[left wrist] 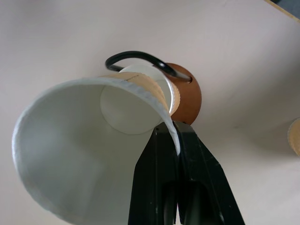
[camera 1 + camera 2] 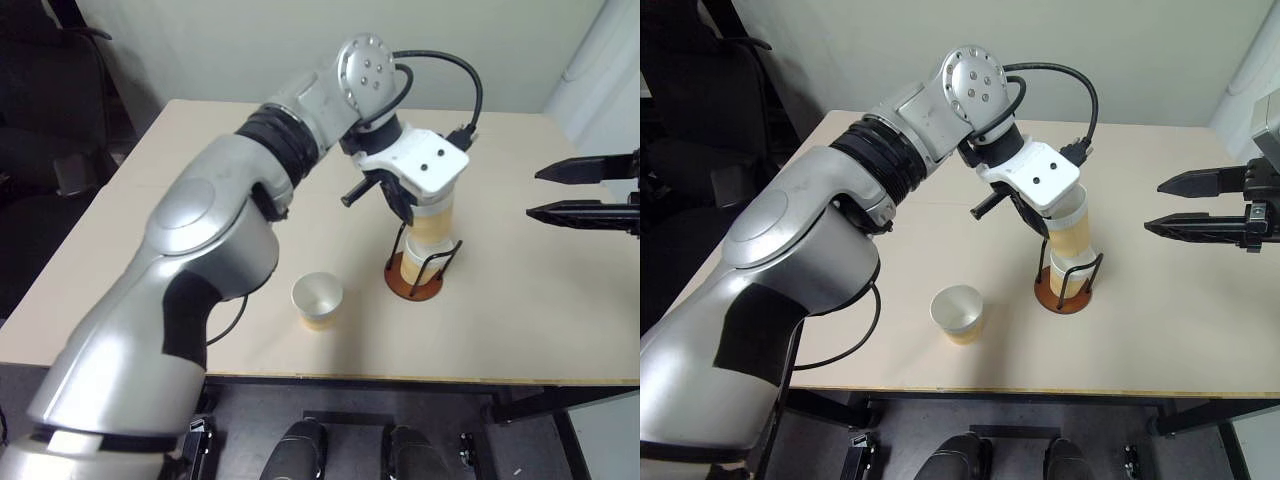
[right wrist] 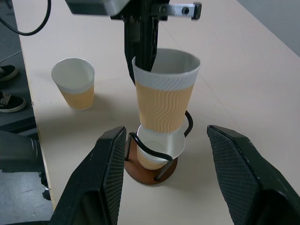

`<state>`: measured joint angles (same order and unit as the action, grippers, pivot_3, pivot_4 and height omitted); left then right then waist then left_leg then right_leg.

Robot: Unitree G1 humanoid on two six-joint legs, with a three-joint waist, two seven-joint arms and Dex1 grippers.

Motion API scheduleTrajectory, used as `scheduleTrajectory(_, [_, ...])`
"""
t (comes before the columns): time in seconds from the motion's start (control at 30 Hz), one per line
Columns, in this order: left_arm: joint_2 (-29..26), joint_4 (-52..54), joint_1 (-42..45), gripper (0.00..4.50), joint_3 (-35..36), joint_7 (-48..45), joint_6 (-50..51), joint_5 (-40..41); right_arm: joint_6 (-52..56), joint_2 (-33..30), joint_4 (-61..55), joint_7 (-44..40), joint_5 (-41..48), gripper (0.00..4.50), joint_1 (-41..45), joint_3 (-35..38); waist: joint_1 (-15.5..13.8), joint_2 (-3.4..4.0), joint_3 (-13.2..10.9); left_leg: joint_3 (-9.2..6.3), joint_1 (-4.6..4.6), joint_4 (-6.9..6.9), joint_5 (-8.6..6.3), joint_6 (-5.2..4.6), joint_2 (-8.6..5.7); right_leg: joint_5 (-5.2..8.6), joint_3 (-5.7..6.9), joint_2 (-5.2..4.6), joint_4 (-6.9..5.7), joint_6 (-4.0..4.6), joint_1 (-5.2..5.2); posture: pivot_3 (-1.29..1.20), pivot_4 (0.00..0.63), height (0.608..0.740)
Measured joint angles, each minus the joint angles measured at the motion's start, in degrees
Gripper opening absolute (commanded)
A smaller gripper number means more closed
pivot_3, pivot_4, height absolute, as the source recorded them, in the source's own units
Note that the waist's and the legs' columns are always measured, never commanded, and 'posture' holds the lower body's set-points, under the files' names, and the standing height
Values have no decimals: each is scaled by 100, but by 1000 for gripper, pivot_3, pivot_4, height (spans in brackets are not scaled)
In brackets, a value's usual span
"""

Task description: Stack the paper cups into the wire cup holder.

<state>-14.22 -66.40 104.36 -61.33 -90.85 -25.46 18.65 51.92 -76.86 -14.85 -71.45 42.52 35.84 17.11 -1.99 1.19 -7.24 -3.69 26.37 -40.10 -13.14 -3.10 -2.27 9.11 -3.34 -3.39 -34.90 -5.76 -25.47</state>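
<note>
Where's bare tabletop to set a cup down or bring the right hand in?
Bare table runs from the wire cup holder to the open right gripper, and along the far edge. Crowded: the left gripper holds a cup over the holder's seated cup; a loose cup stands beside.

Ribbed paper cups (image 3: 163,105), thin black wire holder (image 3: 152,159) on matt pale wood-look table (image 2: 520,300).

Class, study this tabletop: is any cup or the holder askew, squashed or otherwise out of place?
Yes. The cup pinched by the left gripper sits tilted as it enters the cup already in the wire cup holder, and its rim is squeezed out of round. The third cup stands upright, apart.
</note>
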Motion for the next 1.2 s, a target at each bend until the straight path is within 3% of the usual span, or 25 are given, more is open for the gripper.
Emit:
scheduleTrajectory(0.37, [429,-424,-178,9,685,0,-234,-765,-5,-34,-85,64,14,2749,-149,61,-4,0,0,0,-1,-1,-3,-4,-1,1,-2,0,0,-2,2,0,150,740])
scheduleTrajectory(1.07, [654,-744,-237,9,1476,0,-559,-1916,28,-55,-185,154,112,2749,-198,65,-4,0,0,0,-1,0,-6,-5,-1,5,-3,1,2,-4,2,0,150,740])
scheduleTrajectory(1.2, [726,-786,-261,959,1621,-1,-527,-2059,61,-58,-246,160,126,2749,-312,87,-5,0,0,0,-1,1,-7,-6,-1,5,-3,1,2,-4,2,0,150,740])
